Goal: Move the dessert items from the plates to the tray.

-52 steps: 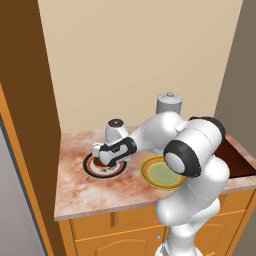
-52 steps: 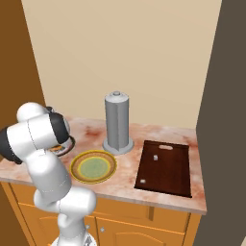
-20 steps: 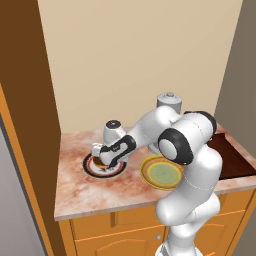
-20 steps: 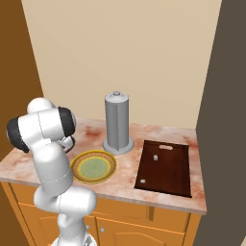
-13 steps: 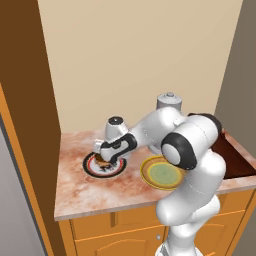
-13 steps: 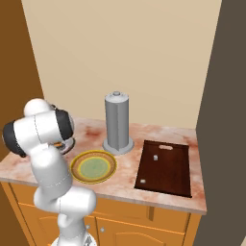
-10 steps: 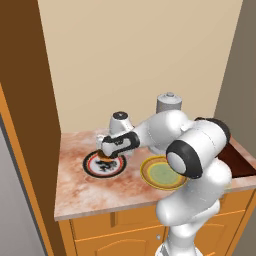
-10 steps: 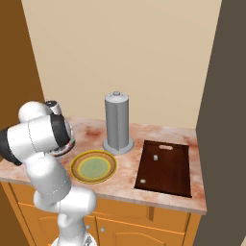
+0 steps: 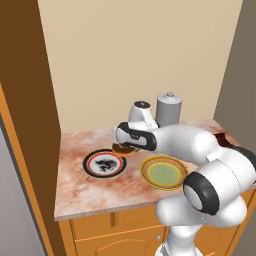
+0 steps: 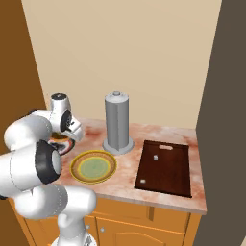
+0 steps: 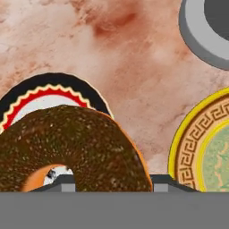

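Hand view: chocolate-brown donut [image 11: 74, 147] at lower left, its speckled glaze bulking over the black-rimmed plate [image 11: 27, 87], clamped between the gripper's tips. Left base view: gripper [image 9: 125, 146] mid-frame, donut lifted clear, just right of that plate. Right base view: tray [image 10: 165, 167] at right, two small pale lumps [image 10: 155, 157] on it.

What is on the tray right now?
Two small pale lumps lie on the tray, one toward its far end, one near its front-left corner; the rest of it is bare. The donut is not there: the pincer holds it lifted by the black-rimmed plate.
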Controlling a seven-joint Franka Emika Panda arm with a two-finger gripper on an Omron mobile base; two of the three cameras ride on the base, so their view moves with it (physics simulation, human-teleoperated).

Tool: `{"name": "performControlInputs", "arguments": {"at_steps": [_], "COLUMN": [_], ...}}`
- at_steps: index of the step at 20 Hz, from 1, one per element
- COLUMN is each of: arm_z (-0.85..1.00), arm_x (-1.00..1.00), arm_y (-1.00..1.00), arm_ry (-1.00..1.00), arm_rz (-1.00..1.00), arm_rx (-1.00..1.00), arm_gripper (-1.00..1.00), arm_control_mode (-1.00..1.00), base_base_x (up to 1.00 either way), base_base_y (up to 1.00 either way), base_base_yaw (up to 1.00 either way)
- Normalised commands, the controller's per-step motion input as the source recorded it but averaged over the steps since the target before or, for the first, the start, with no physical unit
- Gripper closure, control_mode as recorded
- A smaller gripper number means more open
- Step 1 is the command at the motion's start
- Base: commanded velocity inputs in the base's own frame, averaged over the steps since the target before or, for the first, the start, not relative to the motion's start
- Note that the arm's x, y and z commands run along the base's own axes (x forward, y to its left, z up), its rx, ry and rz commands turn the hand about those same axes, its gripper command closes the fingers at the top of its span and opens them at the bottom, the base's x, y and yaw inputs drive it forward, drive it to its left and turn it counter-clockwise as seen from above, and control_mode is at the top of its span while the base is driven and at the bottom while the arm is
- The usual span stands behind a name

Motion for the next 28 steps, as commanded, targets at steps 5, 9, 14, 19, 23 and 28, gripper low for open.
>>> {"name": "performControlInputs", "arguments": {"at_steps": [5,9,14,19,23,28], "arm_z": [0.45,0.40,0.15,0.05,0.00,0.00], "arm_x": [-0.45,-0.35,-0.32,-0.55,-0.24,0.00], "arm_y": [-0.51,-0.69,-0.81,-0.68,-0.79,-1.00], "arm_ry": [0.09,0.07,0.03,0.00,0.00,0.00], "arm_rz": [0.06,0.08,0.09,0.10,0.10,0.09], "arm_rx": [0.00,-0.04,-0.04,-0.01,-0.02,-0.03], "arm_gripper": [1.00,1.00,1.00,1.00,1.00,1.00], "arm_control_mode": [-1.00,-1.00,-1.00,-1.00,-1.00,-1.00], "base_base_x": [0.00,0.00,0.00,0.00,0.00,0.00], "base_base_y": [0.00,0.00,0.00,0.00,0.00,0.00], "base_base_yaw": [0.00,0.00,0.00,0.00,0.00,0.00]}}
